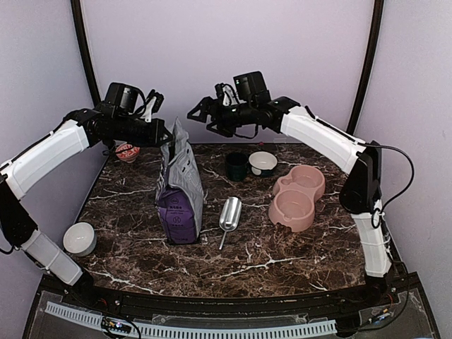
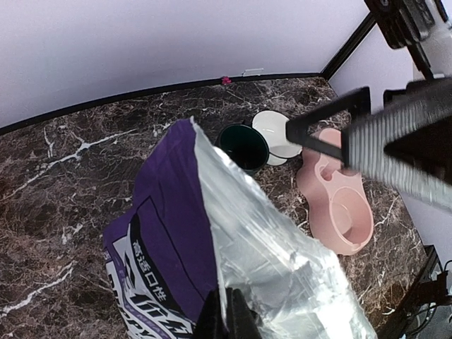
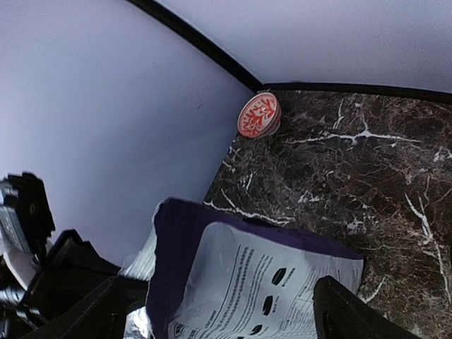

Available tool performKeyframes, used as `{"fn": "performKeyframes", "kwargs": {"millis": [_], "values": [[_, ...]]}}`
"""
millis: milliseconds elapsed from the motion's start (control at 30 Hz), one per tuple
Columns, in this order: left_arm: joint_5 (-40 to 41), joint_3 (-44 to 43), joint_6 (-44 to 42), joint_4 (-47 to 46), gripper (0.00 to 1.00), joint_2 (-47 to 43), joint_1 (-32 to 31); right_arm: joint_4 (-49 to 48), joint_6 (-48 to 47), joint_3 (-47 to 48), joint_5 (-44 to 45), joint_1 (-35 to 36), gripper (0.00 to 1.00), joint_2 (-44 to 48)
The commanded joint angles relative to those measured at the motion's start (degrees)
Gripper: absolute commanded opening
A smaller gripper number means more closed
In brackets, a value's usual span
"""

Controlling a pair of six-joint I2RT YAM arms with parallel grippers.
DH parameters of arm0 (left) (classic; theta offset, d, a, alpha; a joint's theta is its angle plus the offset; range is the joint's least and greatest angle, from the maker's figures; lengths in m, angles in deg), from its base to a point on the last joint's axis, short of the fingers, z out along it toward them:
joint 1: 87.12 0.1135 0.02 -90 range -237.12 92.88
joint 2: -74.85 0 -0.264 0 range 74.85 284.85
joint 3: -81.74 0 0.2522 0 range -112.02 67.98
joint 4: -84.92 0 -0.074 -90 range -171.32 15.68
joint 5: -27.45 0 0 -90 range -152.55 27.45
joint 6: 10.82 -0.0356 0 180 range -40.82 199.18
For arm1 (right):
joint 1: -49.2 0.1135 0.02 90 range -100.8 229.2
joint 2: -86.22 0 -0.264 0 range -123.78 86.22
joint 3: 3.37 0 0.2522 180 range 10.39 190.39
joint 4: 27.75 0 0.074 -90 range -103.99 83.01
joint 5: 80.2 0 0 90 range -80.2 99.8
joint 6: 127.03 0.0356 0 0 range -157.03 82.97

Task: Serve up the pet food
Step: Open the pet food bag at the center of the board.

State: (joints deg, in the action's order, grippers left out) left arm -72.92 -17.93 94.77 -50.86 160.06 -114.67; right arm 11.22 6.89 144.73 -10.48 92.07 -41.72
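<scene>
Clamped tight with the left gripper (image 1: 164,134) on the crinkly foil lip of the upright purple bag (image 1: 181,194), left of table (image 1: 282,247) centre; spread wide at the right gripper (image 1: 201,116), just beside that lip (pet food hidden, whereabouts untellable).

The top external camera sits high at 6 o'clock, behind the arm bases, looking down toward 12 over the whole dark white-veined marble table (image 1: 282,261). The left wrist camera rides behind the left gripper (image 2: 226,316), tight on the purple-and-grey printed foil bag (image 2: 233,240), facing 2 o'clock toward the pink plastic double bowl (image 2: 339,212). The right wrist camera, behind the right gripper (image 3: 222,296), faces 10 o'clock toward the round red-and-white bowl (image 3: 258,115). All three share the bag.
</scene>
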Motion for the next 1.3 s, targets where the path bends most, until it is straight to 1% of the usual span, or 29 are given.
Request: {"fn": "performKeyframes", "kwargs": {"millis": [0,133,200,233,300,367,433,500,567,633,767,867,967,1167,1267], "values": [[-3.91,1.45,0.01,-0.70,0.00,-3.57,-0.71,1.91,-4.06,1.49,-0.05,3.37,0.89,0.23],[-4.33,1.88,0.27,-1.18,0.00,-3.82,-0.75,2.82,-5.02,1.45,0.15,5.17,0.84,-0.09],[-4.31,1.84,0.23,-1.24,0.00,-3.94,-0.88,3.18,-5.38,0.99,0.38,5.91,0.79,-0.31],[-4.31,1.97,0.23,-1.31,0.00,-4.06,-0.89,3.56,-5.54,0.81,0.69,6.22,0.75,-0.54],[-4.31,2.27,0.36,-1.51,0.00,-4.40,-0.98,4.26,-5.73,0.56,1.29,6.61,0.62,-0.92],[-4.15,2.41,0.26,-1.62,0.00,-4.52,-1.08,4.24,-6.05,0.16,1.46,7.05,0.40,-1.04],[-3.90,2.37,0.09,-1.38,0.00,-4.45,-1.11,4.51,-6.48,-0.04,2.07,7.44,0.29,-1.05],[-3.16,2.09,-0.30,-0.81,0.00,-4.36,-1.23,4.94,-7.16,0.31,2.73,7.65,0.22,-0.92],[-1.61,1.24,-1.08,0.31,0.00,-4.08,-1.28,5.88,-7.97,1.27,3.83,7.63,0.09,-0.77],[0.60,-0.86,-2.59,2.62,0.00,-3.48,-1.37,6.88,-9.33,2.23,5.69,7.58,0.00,-0.14],[3.13,-4.80,-5.64,7.83,0.00,-2.46,-1.41,10.21,-13.47,4.83,9.29,7.14,0.00,1.23],[5.44,-8.97,-7.80,13.52,0.00,-1.14,-1.42,14.11,-16.29,7.39,12.22,6.13,0.00,2.23],[8.55,-13.07,-9.28,18.81,0.00,-0.02,-1.37,15.87,-18.23,7.34,14.40,5.10,0.00,4.20],[13.75,-20.39,-11.22,28.64,0.00,1.94,-1.39,17.94,-19.91,6.50,14.92,4.66,0.00,6.80],[14.57,-22.32,-11.59,30.45,0.00,2.36,-1.37,17.24,-19.84,4.93,14.55,4.92,0.00,7.96]]}}
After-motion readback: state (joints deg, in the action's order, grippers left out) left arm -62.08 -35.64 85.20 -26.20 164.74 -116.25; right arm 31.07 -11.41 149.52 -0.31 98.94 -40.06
